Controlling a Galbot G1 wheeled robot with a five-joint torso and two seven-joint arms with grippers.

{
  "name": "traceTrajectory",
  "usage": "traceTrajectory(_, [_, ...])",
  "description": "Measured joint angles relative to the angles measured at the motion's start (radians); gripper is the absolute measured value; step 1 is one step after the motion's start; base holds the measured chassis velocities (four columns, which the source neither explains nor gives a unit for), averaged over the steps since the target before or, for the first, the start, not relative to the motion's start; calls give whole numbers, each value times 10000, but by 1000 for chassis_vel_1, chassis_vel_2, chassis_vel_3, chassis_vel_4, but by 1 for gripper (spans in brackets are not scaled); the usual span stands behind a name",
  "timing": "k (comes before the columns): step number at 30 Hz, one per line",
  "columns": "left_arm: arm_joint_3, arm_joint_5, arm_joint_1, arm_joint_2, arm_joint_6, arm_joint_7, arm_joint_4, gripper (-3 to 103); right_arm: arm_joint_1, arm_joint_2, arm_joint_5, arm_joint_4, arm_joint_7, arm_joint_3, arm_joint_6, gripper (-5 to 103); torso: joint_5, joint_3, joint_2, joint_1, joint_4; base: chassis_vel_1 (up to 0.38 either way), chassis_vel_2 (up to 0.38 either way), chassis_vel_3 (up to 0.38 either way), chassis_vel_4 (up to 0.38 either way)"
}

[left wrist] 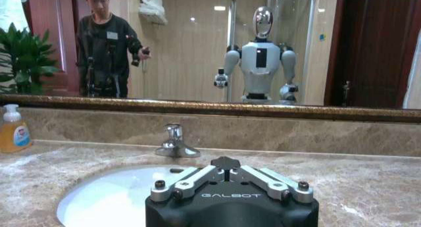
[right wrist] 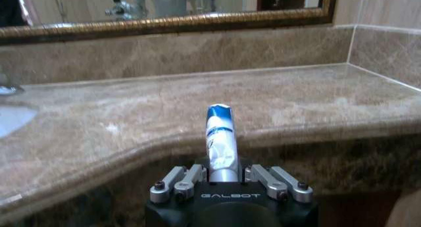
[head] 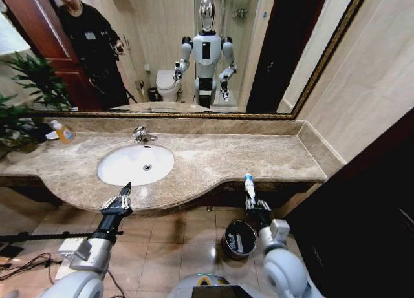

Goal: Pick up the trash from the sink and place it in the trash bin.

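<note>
White-blue tube (head: 249, 185) clamped in your right gripper (head: 253, 204) fingers above trash bin (head: 239, 238); left gripper (head: 119, 200) fingers closed empty at sink (head: 136, 164) edge.

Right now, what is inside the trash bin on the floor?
The trash bin stands on the tiled floor below the counter edge. Some pale, whitish content shows inside it; which bits they are cannot be told. The right pincer, holding a white tube, leaves its rim in view.
</note>
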Motion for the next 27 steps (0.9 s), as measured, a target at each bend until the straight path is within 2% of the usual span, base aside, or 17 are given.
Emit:
traceTrajectory(4, [0,0,0,0,0,0,0,0,79,158,-285,-636,12,-56,281,25,0,1,-1,1,1,0,0,0,0])
traceTrajectory(10, [0,0,0,0,0,0,0,0,109,271,-696,-1984,-15,-268,1188,25,0,0,-1,1,0,0,0,0,0])
traceTrajectory(16, [0,0,0,0,0,0,0,0,353,486,-616,-3075,-46,-388,1638,25,0,1,-2,2,1,0,0,0,0])
traceTrajectory(20, [0,0,-1,0,0,0,0,0,564,701,-481,-3997,-470,-339,1933,25,0,1,-2,1,1,0,0,0,0])
traceTrajectory(25, [0,0,0,0,0,0,0,0,1294,730,-491,-6016,-926,-478,2822,25,0,1,-2,1,1,0,0,0,0])
traceTrajectory(27, [0,0,0,0,0,0,0,0,1384,791,-454,-6239,-1038,-465,2862,25,-1,1,-2,2,1,0,0,0,0])
